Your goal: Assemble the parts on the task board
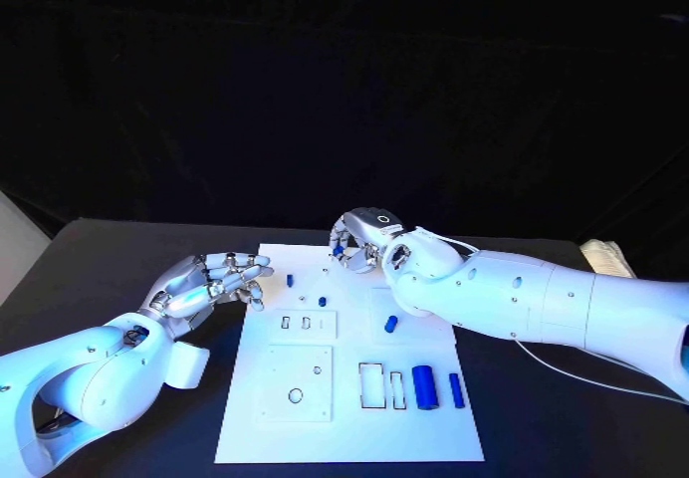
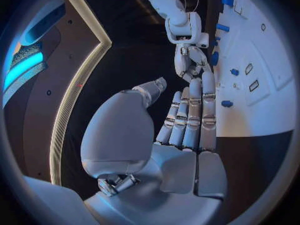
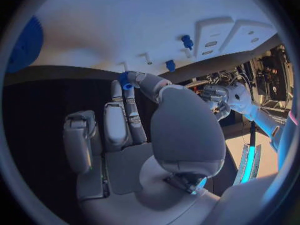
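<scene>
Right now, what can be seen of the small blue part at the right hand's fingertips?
The small blue part is a short, stubby piece, looking like matte plastic. The right hand pinches it between thumb and a fingertip at the far edge of the white task board. In the head view it shows as a blue sliver under the fingers, just above the board; whether it touches the board cannot be told.

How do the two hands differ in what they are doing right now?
The right hand pinches a small blue part at its fingertips over the far edge of the task board; the left hand holds nothing, fingers extended side by side, at the board's left edge. Both are silver hands on white arms.
</scene>
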